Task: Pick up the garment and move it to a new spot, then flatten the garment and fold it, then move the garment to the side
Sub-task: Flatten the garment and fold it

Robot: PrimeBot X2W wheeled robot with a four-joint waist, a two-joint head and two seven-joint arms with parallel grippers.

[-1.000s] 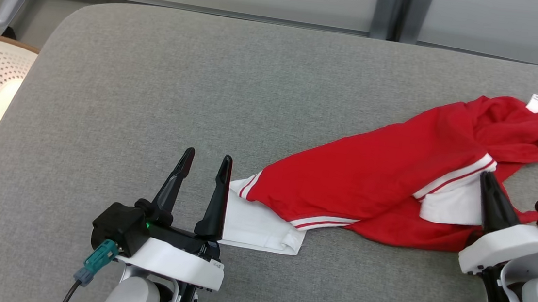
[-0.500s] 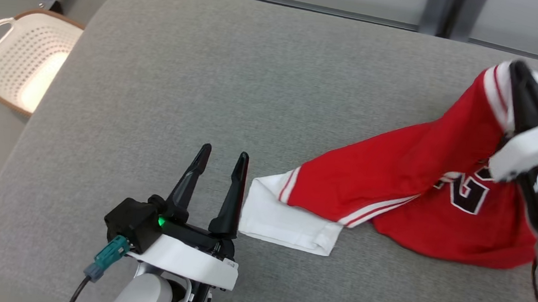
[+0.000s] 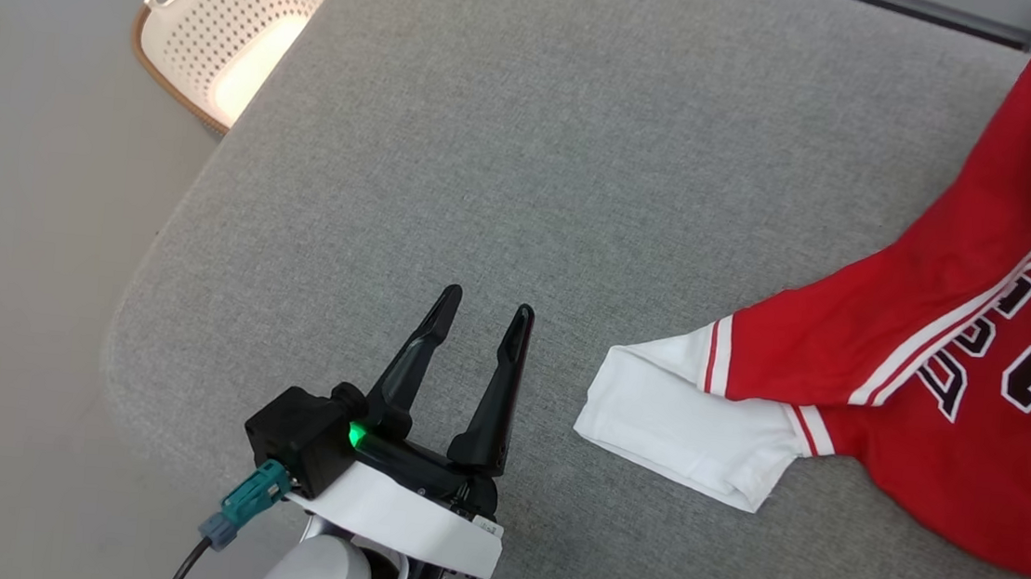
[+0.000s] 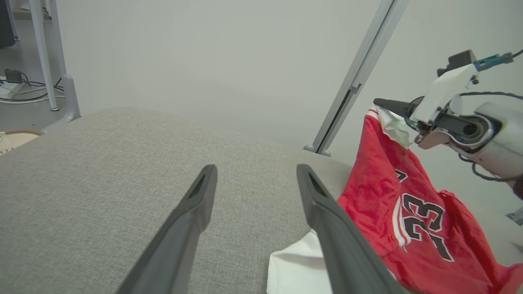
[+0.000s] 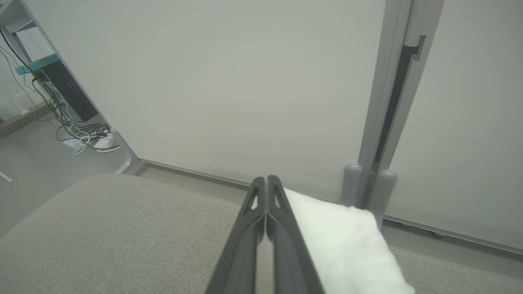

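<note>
The garment (image 3: 930,354) is a red jersey with white sleeves and black number 23. It lies at the right of the grey padded table (image 3: 538,142), and one white sleeve (image 3: 681,425) is spread flat toward my left gripper. My right gripper (image 4: 378,102) is shut on a white edge of the garment and holds it up off the table, so the red cloth (image 4: 408,196) hangs below it. Beside the shut fingers in the right wrist view (image 5: 266,179) is white fabric (image 5: 339,237). My left gripper (image 3: 488,299) is open and empty, left of the sleeve and apart from it.
A white perforated basket (image 3: 221,31) with a brown rim stands on the floor past the table's far left corner. The table's rounded left edge (image 3: 151,295) is close to my left arm. A grey post (image 4: 355,77) and a pale wall stand behind the table.
The head camera has swung, shifting the whole picture. My right gripper has risen with the garment's edge, lifting the jersey so its number shows. The left gripper stays open by the sleeve.
</note>
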